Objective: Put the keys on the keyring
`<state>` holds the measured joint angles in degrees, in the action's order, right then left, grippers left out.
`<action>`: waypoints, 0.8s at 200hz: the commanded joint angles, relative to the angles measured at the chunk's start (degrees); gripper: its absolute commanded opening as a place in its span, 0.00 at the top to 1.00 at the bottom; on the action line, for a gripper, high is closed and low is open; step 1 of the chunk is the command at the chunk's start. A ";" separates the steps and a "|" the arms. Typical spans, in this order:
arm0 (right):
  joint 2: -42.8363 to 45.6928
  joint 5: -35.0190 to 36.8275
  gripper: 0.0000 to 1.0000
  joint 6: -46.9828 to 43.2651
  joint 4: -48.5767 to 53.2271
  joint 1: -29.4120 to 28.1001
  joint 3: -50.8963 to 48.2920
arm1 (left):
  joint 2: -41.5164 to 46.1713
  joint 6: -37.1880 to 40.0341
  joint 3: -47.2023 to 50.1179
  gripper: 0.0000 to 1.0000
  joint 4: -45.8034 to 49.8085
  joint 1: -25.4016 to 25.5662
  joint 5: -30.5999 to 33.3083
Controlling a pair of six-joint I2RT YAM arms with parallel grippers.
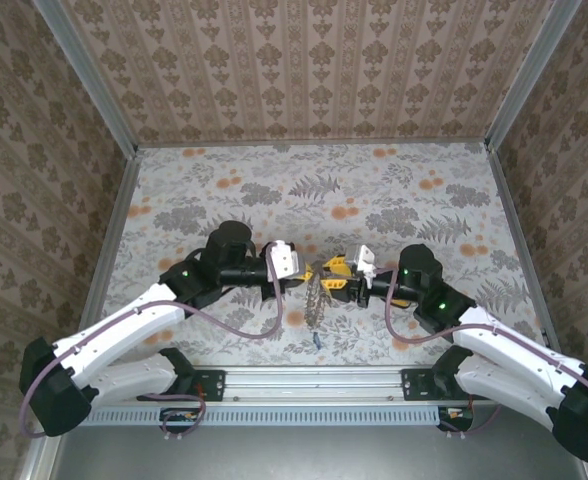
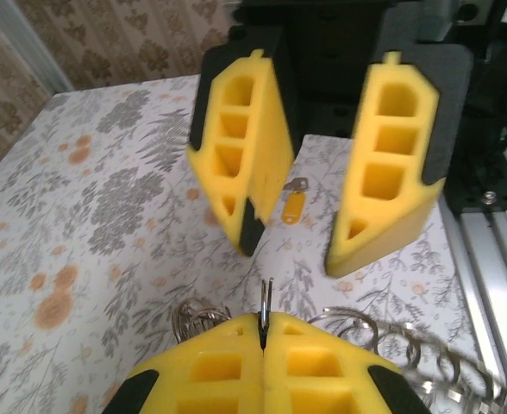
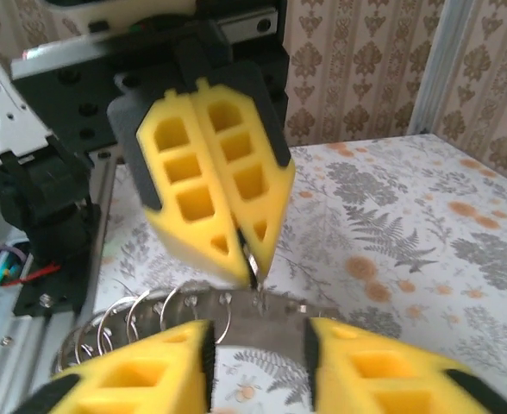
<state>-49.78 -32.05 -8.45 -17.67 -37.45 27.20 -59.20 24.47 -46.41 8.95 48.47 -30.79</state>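
Floral table point(image 1: 404, 190), papered walls around. Item one, keyring point(image 1: 313, 302): silvery chain of fine wire loops, dangling between my two claws near the table's near edge. Left claw point(image 2: 263, 338) is pinched tight on one thin loop of it, and the rest trails off to the side. Right claw point(image 3: 258, 332) is partly open, facing the left, with the chain just ahead of its fingers. Item two, yellow-headed key point(image 2: 294, 203): flat on the table under the right claw. Item three, small dark key point(image 1: 317, 340): hanging from the chain's near end.
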 commanded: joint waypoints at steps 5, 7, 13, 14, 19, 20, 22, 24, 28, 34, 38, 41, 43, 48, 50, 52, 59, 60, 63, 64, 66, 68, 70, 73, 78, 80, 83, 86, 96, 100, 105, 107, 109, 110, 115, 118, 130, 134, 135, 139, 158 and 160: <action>-0.25 2.73 0.51 4.51 -1.73 0.63 -0.48 | 0.73 0.42 -0.27 1.00 -1.22 -2.78 -1.43; -0.24 3.67 0.49 5.16 -1.51 0.63 -0.37 | 0.75 0.41 -0.19 1.00 -1.28 -2.97 -1.53; 0.08 7.20 0.45 7.83 -0.50 0.63 -0.14 | 0.87 0.23 0.02 1.00 -1.37 -3.47 -1.79; 0.10 7.89 0.44 8.22 -0.33 0.67 -0.05 | 0.90 0.23 0.01 1.00 -1.38 -3.47 -1.85; 0.27 11.63 0.42 10.44 0.82 0.71 0.20 | 0.97 0.14 0.14 1.00 -1.39 -3.80 -1.93; 0.37 12.35 0.42 11.03 1.16 0.71 0.21 | 1.04 0.10 0.16 1.00 -1.39 -3.85 -2.01; 0.49 14.27 0.41 12.01 1.77 0.71 0.33 | 1.09 0.13 0.31 1.00 -1.39 -3.96 -2.07; 0.63 15.87 0.41 13.18 2.34 0.71 0.42 | 1.14 0.14 0.32 1.00 -1.35 -4.10 -2.08; 0.87 19.99 0.41 15.46 4.12 0.80 0.62 | 1.23 0.06 0.47 1.00 -1.31 -4.31 -2.13; 1.38 27.13 0.41 20.40 6.98 0.92 1.19 | 1.41 -0.03 0.60 1.00 -1.26 -4.64 -2.16; 1.82 31.97 0.40 24.27 9.79 1.09 1.73 | 1.57 -0.03 0.76 1.00 -1.26 -4.86 -2.23; 2.01 35.77 0.38 27.42 12.52 1.23 2.24 | 1.69 -0.08 0.88 1.00 -1.22 -5.02 -2.33; 2.11 38.28 0.37 29.54 14.30 1.41 2.86 | 1.78 -0.11 0.88 1.00 -1.15 -5.09 -2.41; 2.14 43.82 0.32 34.86 20.19 2.22 4.28 | 1.96 -0.21 1.13 1.00 -1.13 -5.51 -2.52; 2.10 45.85 0.32 37.22 22.43 2.63 4.97 | 2.02 -0.21 1.21 1.00 -1.08 -5.67 -2.63; 1.98 47.17 0.32 38.93 24.33 3.21 5.50 | 2.06 -0.25 1.32 1.00 -1.05 -5.78 -2.68; 1.34 49.59 0.34 44.42 31.76 5.64 7.29 | 2.22 -0.39 1.49 1.00 -1.02 -6.22 -3.05; 1.26 49.61 0.35 44.98 32.54 6.17 7.49 | 2.24 -0.43 1.49 1.00 -0.99 -6.30 -3.14; 0.88 49.59 0.36 46.86 35.00 7.44 8.11 | 2.31 -0.47 1.59 1.00 -0.96 -6.48 -3.23; 0.72 49.52 0.36 47.34 35.74 7.99 8.25 | 2.32 -0.47 1.68 1.00 -0.95 -6.56 -3.32; 0.45 49.30 0.37 48.56 37.22 8.77 8.51 | 2.29 -0.47 1.68 1.00 -0.91 -6.70 -3.47; 0.16 49.11 0.38 49.50 38.47 9.67 8.73 | 2.37 -0.54 1.68 1.00 -0.81 -6.87 -3.55; -0.11 48.82 0.39 50.59 39.66 10.45 8.92 | 2.41 -0.56 1.70 1.00 -0.72 -7.00 -3.68; -0.38 48.40 0.40 51.94 41.07 11.60 9.16 | 2.40 -0.56 1.68 1.00 -0.62 -7.15 -3.75; -1.08 47.57 0.41 54.02 43.40 13.17 9.46 | 2.56 -0.61 1.68 1.00 -0.32 -7.44 -3.85; -1.34 47.23 0.41 54.62 44.39 13.80 9.56 | 2.59 -0.60 1.72 1.00 -0.27 -7.56 -3.93; -1.85 46.63 0.41 55.59 45.54 14.59 9.68 | 2.64 -0.61 1.68 1.00 -0.08 -7.75 -4.04; -2.42 45.98 0.41 56.45 46.77 15.42 9.77 | 2.68 -0.50 1.73 1.00 0.12 -7.85 -4.19; -4.11 43.17 0.42 58.34 49.67 17.79 9.91 | 2.77 -0.39 1.62 1.00 0.74 -8.44 -4.51; -4.70 41.76 0.42 58.91 50.43 18.81 9.81 | 2.84 -0.31 1.60 1.00 1.15 -8.67 -4.61; -5.38 39.90 0.43 59.66 51.19 19.95 9.60 | 2.94 -0.26 1.51 1.00 1.37 -8.93 -4.72; -5.65 39.33 0.43 59.92 51.45 20.35 9.51 | 2.97 -0.22 1.50 1.00 1.58 -8.99 -4.79; -5.89 38.68 0.44 60.23 51.67 20.83 9.40 | 3.02 -0.26 1.50 1.00 1.70 -9.11 -4.80; -6.05 38.31 0.44 60.40 51.77 21.05 9.34 | 3.03 -0.28 1.50 1.00 1.78 -9.15 -4.81; -6.63 37.12 0.43 61.40 52.67 22.06 9.06 | 3.17 -0.29 1.50 1.00 1.94 -9.26 -4.89; -7.02 36.62 0.42 62.40 53.52 22.67 9.02 | 3.27 -0.22 1.44 1.00 2.17 -9.41 -4.90; -8.58 35.67 0.42 68.61 59.00 24.87 9.52 | 3.71 -0.17 1.67 1.00 2.56 -9.67 -4.99; -9.09 35.07 0.42 71.27 61.06 25.73 9.72 | 3.87 -0.21 1.80 1.00 2.61 -9.76 -4.99; -9.19 34.92 0.42 71.85 61.47 25.97 9.80 | 3.89 -0.21 1.83 1.00 2.63 -9.78 -5.03; -9.63 34.18 0.42 73.94 62.94 26.74 10.08 | 4.07 -0.25 1.89 1.00 2.69 -9.88 -5.07; -11.45 32.02 0.52 81.41 66.73 27.96 11.43 | 4.71 -0.38 2.42 1.00 2.83 -9.99 -5.07; -11.74 31.93 0.52 81.88 66.96 28.11 11.64 | 4.82 -0.52 2.43 1.00 2.83 -10.00 -5.07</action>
<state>-59.81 4.01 58.37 37.36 -10.72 36.29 -56.53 24.40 -44.58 11.44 38.89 -33.71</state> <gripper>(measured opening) 0.521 0.061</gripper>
